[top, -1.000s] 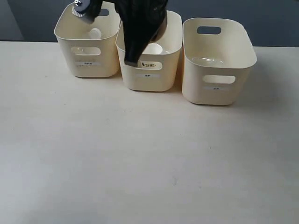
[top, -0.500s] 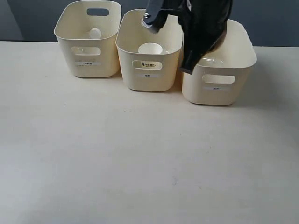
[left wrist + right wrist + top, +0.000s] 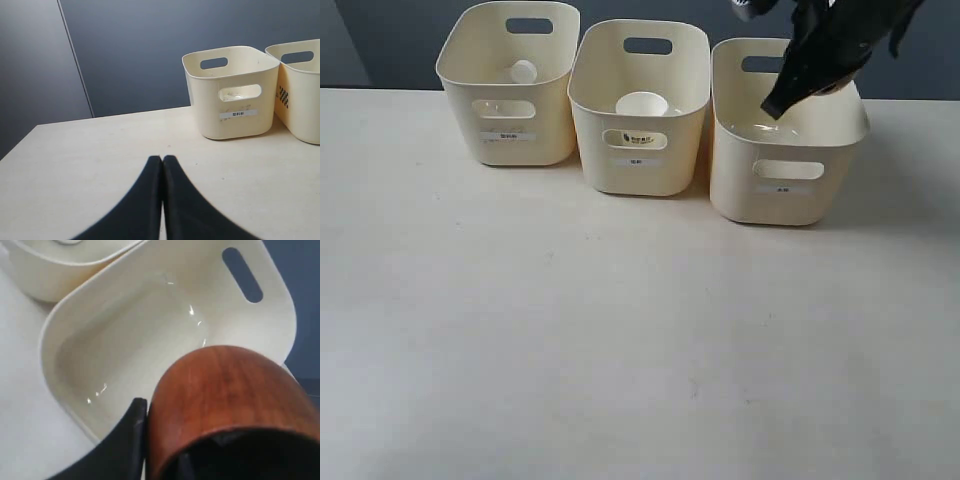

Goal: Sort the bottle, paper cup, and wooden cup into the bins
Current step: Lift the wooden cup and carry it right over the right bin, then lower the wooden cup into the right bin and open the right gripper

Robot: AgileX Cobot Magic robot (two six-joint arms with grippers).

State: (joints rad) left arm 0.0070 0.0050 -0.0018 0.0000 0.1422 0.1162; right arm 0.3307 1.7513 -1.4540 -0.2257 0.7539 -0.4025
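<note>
My right gripper (image 3: pixel 160 432) is shut on the wall of the reddish-brown wooden cup (image 3: pixel 230 395), one finger outside and one inside the rim. It holds the cup above the right bin (image 3: pixel 732 120), whose bare bottom shows in the right wrist view (image 3: pixel 125 350). In the exterior view the dark right gripper (image 3: pixel 790 92) hangs over that bin's rim and hides most of the cup. The white paper cup (image 3: pixel 642 104) stands in the middle bin (image 3: pixel 588 110). The bottle's white cap (image 3: pixel 523 71) shows in the left bin (image 3: pixel 455 85). My left gripper (image 3: pixel 162 159) is shut and empty, well above the table.
The three cream bins stand in a row at the table's far edge against a dark wall. In the left wrist view the left bin (image 3: pixel 230 125) and part of the middle bin (image 3: pixel 300 105) stand ahead of the left gripper. Pale tabletop (image 3: pixel 640 330) stretches in front.
The right arm has swung rightward with the wooden cup, from over the left and middle bins to over the right bin. The bottle and the paper cup have stayed put.
</note>
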